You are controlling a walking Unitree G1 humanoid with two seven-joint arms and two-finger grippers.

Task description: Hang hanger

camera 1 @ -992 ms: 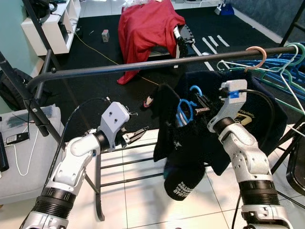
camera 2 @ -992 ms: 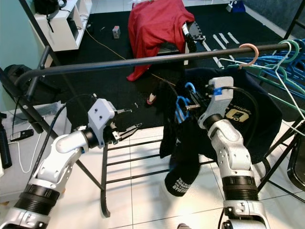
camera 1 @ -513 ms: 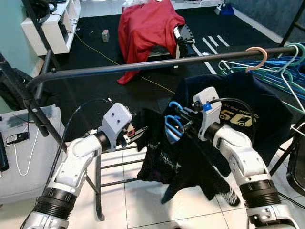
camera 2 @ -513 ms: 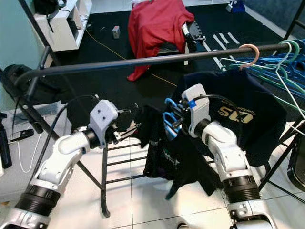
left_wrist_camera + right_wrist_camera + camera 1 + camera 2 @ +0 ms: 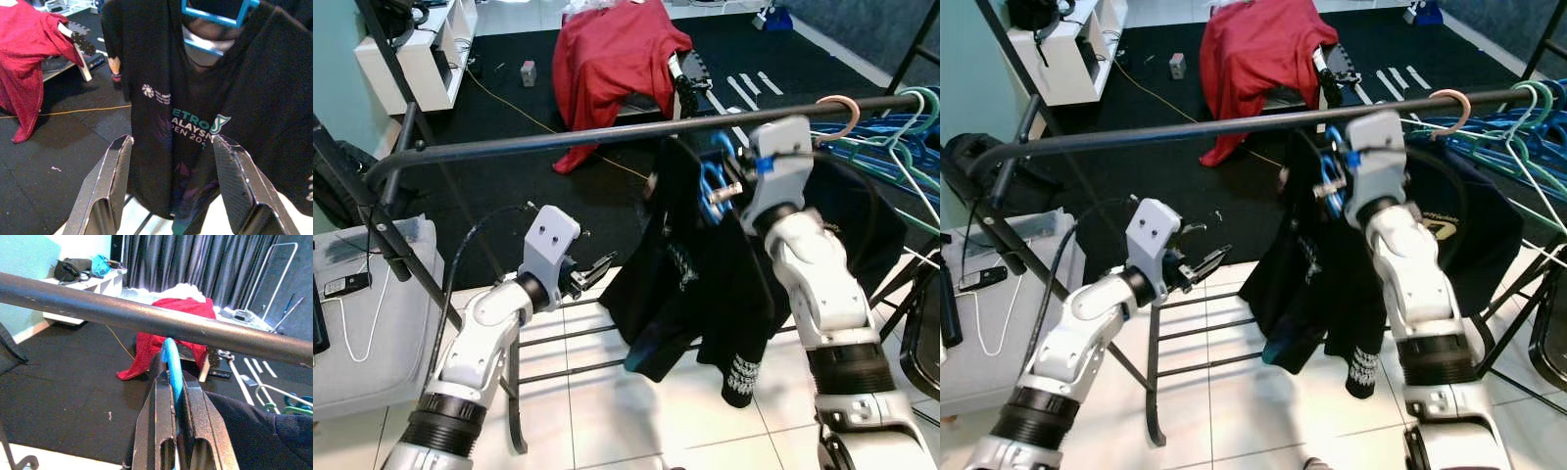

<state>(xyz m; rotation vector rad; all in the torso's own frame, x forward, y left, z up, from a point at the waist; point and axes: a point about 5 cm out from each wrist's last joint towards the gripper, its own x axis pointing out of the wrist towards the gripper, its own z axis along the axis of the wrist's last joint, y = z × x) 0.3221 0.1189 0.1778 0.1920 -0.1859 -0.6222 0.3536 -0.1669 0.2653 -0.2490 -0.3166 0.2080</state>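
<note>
A blue hanger [image 5: 714, 184] carries a black printed T-shirt [image 5: 700, 284]. My right gripper [image 5: 729, 188] is shut on the hanger's hook [image 5: 171, 367], held just under the dark clothes rail [image 5: 607, 134]. In the right wrist view the rail [image 5: 146, 318] crosses right above the blue hook. My left gripper [image 5: 597, 268] is open, low and to the left of the shirt, apart from it. In the left wrist view its fingers [image 5: 110, 186] frame the shirt's chest print [image 5: 195, 127].
Several empty hangers [image 5: 881, 137], and one with a pink hook [image 5: 842, 108] and a dark shirt, crowd the rail's right end. A red cloth [image 5: 617, 59] drapes a chair beyond the rail. A white shelf [image 5: 421, 49] stands far left, a grey box [image 5: 372, 313] at my left.
My right gripper has lifted the hanger and shirt up and to the right, from below the rail to just under it. The left gripper stays low.
</note>
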